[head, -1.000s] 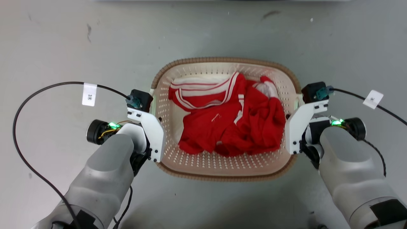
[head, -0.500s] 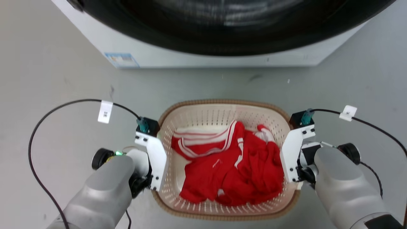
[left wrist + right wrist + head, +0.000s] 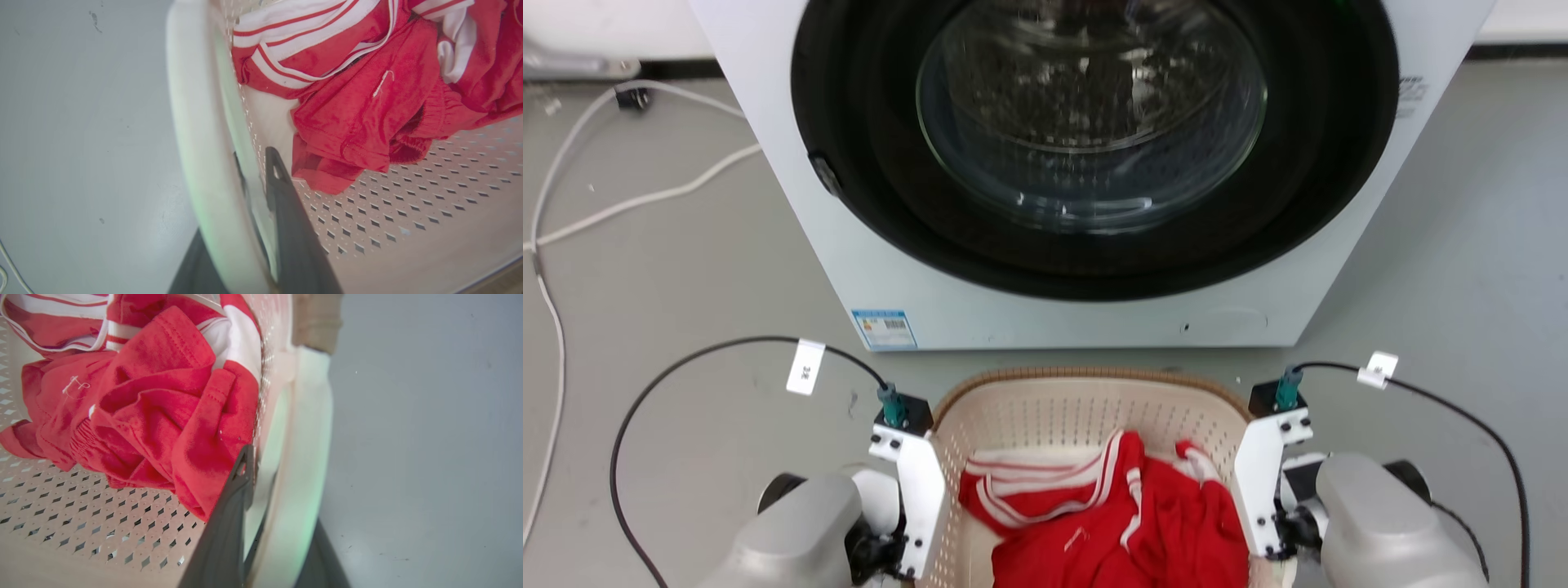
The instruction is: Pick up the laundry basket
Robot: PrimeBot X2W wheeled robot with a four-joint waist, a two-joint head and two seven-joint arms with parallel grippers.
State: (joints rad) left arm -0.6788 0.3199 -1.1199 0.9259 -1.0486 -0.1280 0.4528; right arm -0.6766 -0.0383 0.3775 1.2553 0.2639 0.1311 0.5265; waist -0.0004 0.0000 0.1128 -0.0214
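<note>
Seen from the head camera, the laundry basket (image 3: 1086,374) sits low in the middle of the picture. It is directly in front of a white front-loading washing machine (image 3: 1045,322) with a round glass door (image 3: 1090,122). Grey floor (image 3: 645,278) spreads to either side. Red and white clothes (image 3: 1094,531) lie crumpled inside the basket. A pale forearm flanks each short side of it.

From the left wrist camera, the left gripper (image 3: 258,175) straddles the basket's side. One of its dark fingers (image 3: 286,212) lies inside against the perforated wall, and the other passes outside, under the white left handle (image 3: 192,122). The fingers are clenched across wall and handle.

From the right wrist camera, the right gripper (image 3: 261,477) mirrors this. One finger is inside, touching the red cloth, and the other is outside beneath the white right handle (image 3: 310,437). It too is clamped on the basket.

With both sides gripped, the step in hand appears to be the lift itself. The base is off the floor.

The next move probably calls for raising both arms together at an even pace, so the basket stays level and the clothes do not slide to one end. The grip should stay firm, since the thin plastic wall may flex or slip. The far rim should also be kept off the machine's front, which stands near.
</note>
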